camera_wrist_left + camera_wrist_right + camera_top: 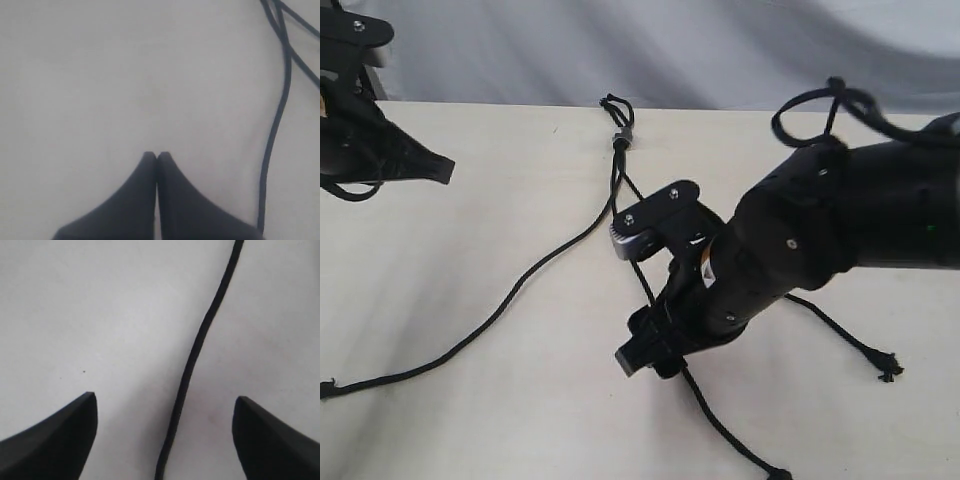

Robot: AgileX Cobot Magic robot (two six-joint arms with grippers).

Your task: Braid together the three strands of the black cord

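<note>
**Right gripper open astride the middle strand; left gripper shut and empty**

The right gripper (165, 400) stands wide open, its two dark fingers (50, 440) set far apart and clamping nothing. The middle strand (200, 340) lies on the pale table (100, 315) and runs through the gap between them, somewhat nearer one finger than the other and touching neither.

In the exterior view this strand passes under the right arm (840, 220) and comes out beyond the fingertips. It ends in a small frayed tip (778, 474) well clear of the gripper.

The knot (619, 138) of the black cord (616, 172), with its small loop (617, 105), lies behind the right gripper, past the wrist. The right strand (835, 328) comes out from under the right arm on the side away from the left gripper and ends well apart from both grippers. The left strand (515, 287) sweeps away from the knot toward the left gripper's side of the table, and its end lies far from either gripper.

The left gripper (156, 157) has its fingers pressed together with nothing between them. It sits well apart from the right gripper and from the knot. In the left wrist view one strand runs past the side of the closed fingers without touching the tips. Further strands cross ahead of them on that same side.
</note>
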